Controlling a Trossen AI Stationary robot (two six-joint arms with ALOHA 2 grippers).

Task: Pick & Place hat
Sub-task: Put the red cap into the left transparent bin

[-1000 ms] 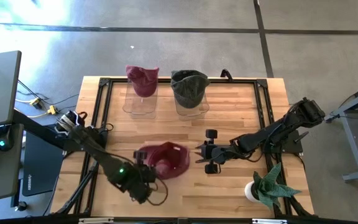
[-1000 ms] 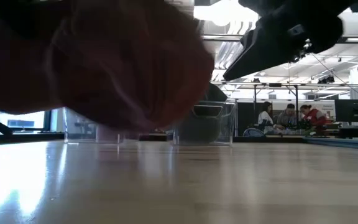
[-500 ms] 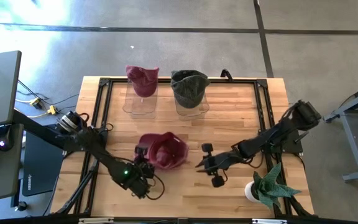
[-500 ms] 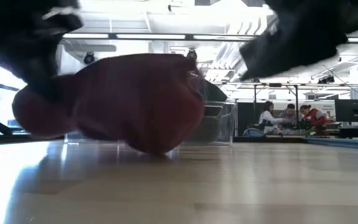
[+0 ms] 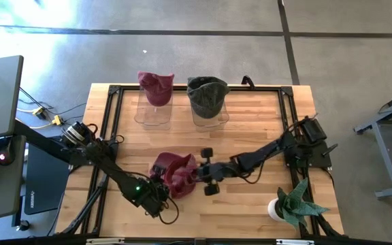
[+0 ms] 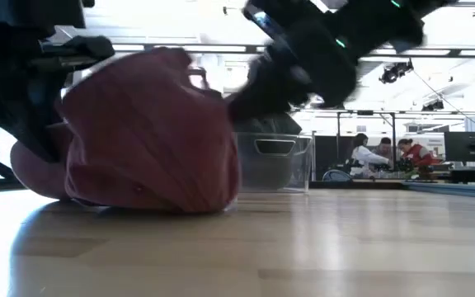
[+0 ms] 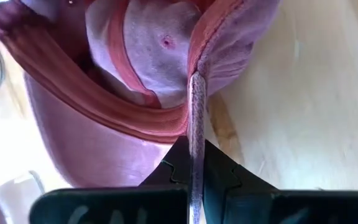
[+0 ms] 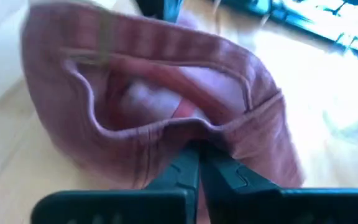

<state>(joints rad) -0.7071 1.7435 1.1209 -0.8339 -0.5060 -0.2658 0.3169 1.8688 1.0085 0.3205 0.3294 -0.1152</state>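
A maroon hat (image 5: 175, 171) lies on the wooden table near its middle, its underside (image 6: 138, 205) resting on the wood and its opening turned upward. My left gripper (image 5: 160, 182) sits at the hat's left-near side and is shut on its edge. My right gripper (image 5: 196, 173) reaches in from the table's right, fingers shut, their tips at the hat's right rim. In the low view the left arm (image 6: 23, 82) stands at the hat's left and the right arm (image 6: 320, 58) comes down over it. My left gripper (image 7: 196, 149) pinches a thin edge of the hat (image 7: 194, 112) between its two fingers, seen edge-on in the wrist view. It comes slanting from the table's left-near side. The hat's body sits on the table beyond the fingers. My right gripper (image 8: 196, 152) has its fingertips shut on the rim of the hat's opening (image 8: 194, 132), on the hat's right side, coming nearly level from the table's right. The hat's cloth shows between the fingers.
Two clear containers stand at the far side, one (image 5: 156, 102) topped by a maroon hat, the other (image 5: 207, 105) by a dark hat. A potted plant (image 5: 290, 204) stands at the near right corner. A black frame (image 5: 107, 129) runs along the table edges. People sit in the room beyond (image 6: 382, 155).
The left gripper has lowered the hat from clear of the table until it rests on the wood, keeping its hold. The right arm has swept quickly from the table's right toward the hat, its fingers closing at the hat's right rim.
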